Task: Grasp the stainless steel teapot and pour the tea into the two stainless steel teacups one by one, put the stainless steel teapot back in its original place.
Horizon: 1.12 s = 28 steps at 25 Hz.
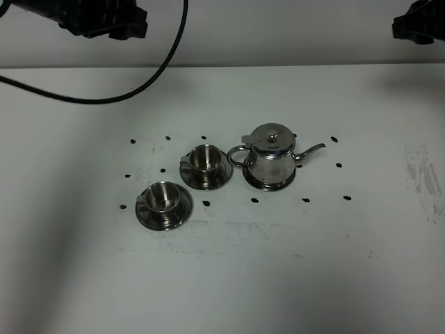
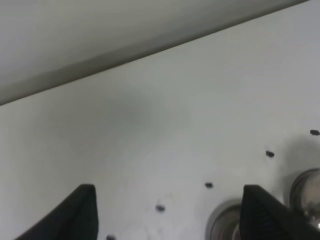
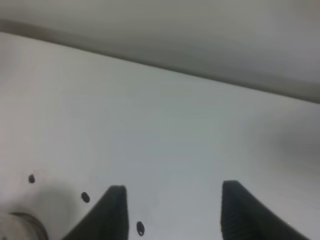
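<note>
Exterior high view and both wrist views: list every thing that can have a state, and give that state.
teapot: upright, lid shut, ungrasped.
far teacup: upright on its saucer, looks empty.
near teacup: upright on its saucer, looks empty.
left gripper: open, empty.
right gripper: open, empty.

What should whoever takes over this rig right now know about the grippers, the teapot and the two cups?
The left gripper is open and empty, clear of the tea set. The right gripper is also open and empty.
The shiny stainless steel teapot with a knobbed lid stands upright on its round steel saucer, handle toward the cups.
The two small stainless steel teacups stand upright on their own saucers, left of the teapot in the exterior view. I cannot tell whether they hold tea.
Done: nothing visible; the teapot is not yet grasped.
Left: grasp it, pour into each cup, set it back on its saucer.
</note>
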Available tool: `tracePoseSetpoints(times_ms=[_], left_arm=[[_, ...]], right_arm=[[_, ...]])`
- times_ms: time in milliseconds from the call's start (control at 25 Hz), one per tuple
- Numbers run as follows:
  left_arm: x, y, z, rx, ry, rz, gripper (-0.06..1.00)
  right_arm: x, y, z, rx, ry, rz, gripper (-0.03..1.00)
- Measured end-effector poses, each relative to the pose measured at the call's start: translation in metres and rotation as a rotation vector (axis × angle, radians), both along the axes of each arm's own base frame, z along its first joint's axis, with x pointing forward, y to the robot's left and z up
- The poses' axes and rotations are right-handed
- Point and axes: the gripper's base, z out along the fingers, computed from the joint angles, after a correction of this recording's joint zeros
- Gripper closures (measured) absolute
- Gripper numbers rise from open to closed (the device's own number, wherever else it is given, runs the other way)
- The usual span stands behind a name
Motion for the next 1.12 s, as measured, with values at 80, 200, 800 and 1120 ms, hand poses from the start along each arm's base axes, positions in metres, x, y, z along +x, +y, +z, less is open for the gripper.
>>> tracePoseSetpoints(times_ms=[80, 200, 800, 1120], left_arm=[[-0.024, 0.007, 0.01, 0.0, -0.058, 0.021, 0.37], [-0.06, 0.018, 0.02, 0.013, -0.15, 0.051, 0.37], [-0.235, 0.064, 0.017, 0.133, -0.04, 0.126, 0.37], [-0.327, 0.086, -0.02, 0.139, 0.101, 0.207, 0.37]], right_arm=[[-0.015, 0.0, 0.009, 0.001, -0.033, -0.015, 0.55], [-0.036, 0.0, 0.017, 0.011, -0.066, -0.035, 0.55], [-0.112, 0.005, 0.03, 0.023, -0.204, -0.002, 0.55], [-0.12, 0.046, 0.033, 0.02, -0.231, 0.155, 0.55]])
